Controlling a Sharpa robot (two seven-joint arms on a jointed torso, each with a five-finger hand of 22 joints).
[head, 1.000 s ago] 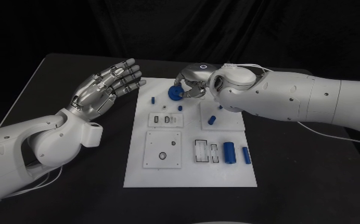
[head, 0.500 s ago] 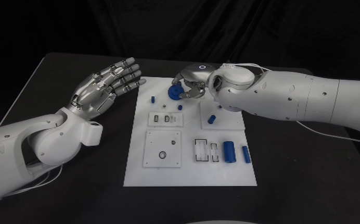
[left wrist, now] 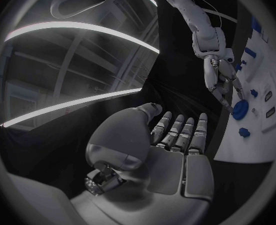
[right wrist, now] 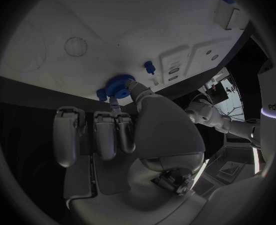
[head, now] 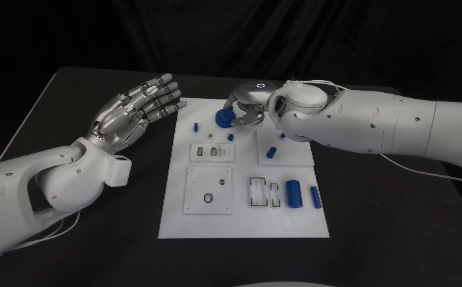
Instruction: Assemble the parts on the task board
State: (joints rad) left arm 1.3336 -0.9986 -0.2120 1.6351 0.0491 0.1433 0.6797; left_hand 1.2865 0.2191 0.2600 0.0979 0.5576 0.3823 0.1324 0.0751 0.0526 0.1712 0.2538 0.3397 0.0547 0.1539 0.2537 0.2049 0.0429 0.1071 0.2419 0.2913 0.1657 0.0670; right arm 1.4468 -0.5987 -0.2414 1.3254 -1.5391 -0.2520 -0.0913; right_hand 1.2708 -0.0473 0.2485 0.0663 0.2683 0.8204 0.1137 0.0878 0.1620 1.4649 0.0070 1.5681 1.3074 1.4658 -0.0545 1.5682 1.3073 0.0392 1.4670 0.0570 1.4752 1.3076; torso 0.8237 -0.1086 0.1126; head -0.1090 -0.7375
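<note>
Right hand [head: 248, 108] pinching blue disc part [head: 224, 119] at task board [head: 244, 223] far edge — seating step, apparently; next needs alignment — left hand [head: 135, 113] open, idle.

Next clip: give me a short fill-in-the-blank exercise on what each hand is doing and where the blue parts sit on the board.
1. The right hand pinches a round blue disc at the board's ____ edge.
2. The left hand holds ____, fingers apart.
3. The left hand hovers off the white board's ____ side.
4. Two blue cylinders lie next to each other near the board's ____ edge.

Missing words: far; nothing; left; right
</note>
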